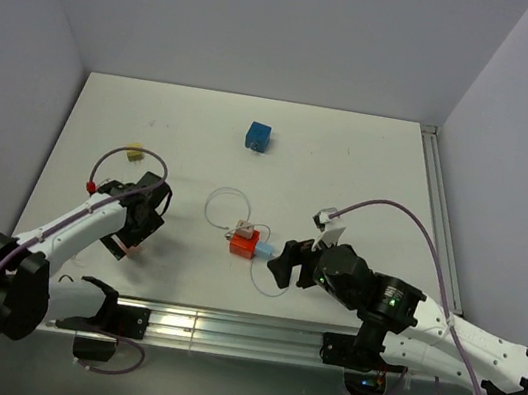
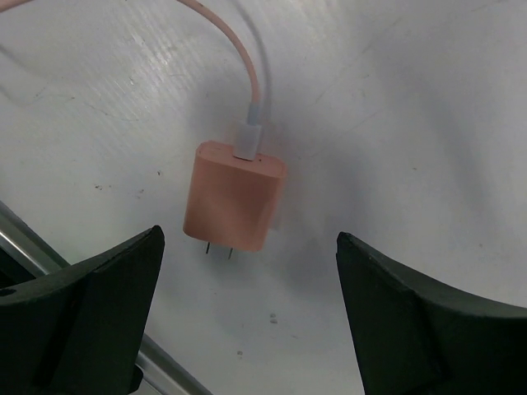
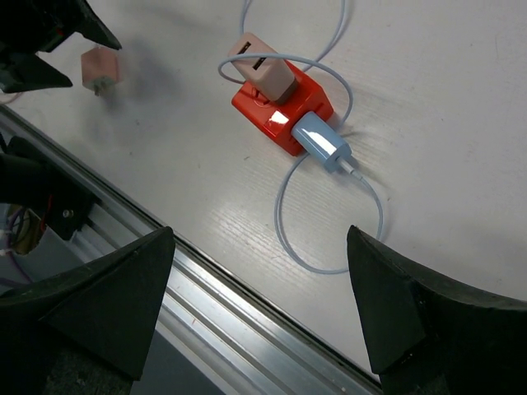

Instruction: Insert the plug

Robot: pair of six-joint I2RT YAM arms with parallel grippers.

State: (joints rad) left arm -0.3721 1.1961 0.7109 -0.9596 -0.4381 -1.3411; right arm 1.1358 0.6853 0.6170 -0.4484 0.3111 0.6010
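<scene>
Pink plug (image 2: 235, 197) centred beneath left tool (image 2: 249, 239)

Left tool (image 2: 249, 240) jaws wide, empty; right tool (image 3: 261, 234) same.

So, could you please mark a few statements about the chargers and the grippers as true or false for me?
1. The left gripper is shut on the pink charger. False: its fingers stand open on either side, and the charger lies on the table untouched.
2. A cable is plugged into the pink charger. True.
3. A light blue plug sits against the red socket block. True.
4. The right gripper holds the blue cube. False: the cube lies at the far side of the table, away from both arms, and the right gripper is open and empty.
</scene>
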